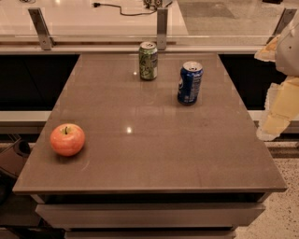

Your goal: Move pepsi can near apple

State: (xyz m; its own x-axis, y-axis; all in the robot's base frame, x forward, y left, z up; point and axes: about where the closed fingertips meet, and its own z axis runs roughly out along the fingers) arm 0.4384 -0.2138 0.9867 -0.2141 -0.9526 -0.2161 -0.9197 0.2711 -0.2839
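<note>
The pepsi can (189, 82), blue with white markings and a silver top, stands upright on the grey table (154, 154), right of centre towards the back. The apple (67, 139), red-orange with a short stem, sits near the table's front left edge, far from the can. My gripper (276, 105), pale cream and yellowish, hangs at the right edge of the view, beyond the table's right side. It is to the right of the pepsi can and apart from it, and it holds nothing that I can see.
A green patterned can (148, 60) stands upright at the back of the table, left of the pepsi can. Behind the table runs a rail with metal brackets (161, 28) and a white counter with a black cable (126, 9). Speckled floor lies at the lower right.
</note>
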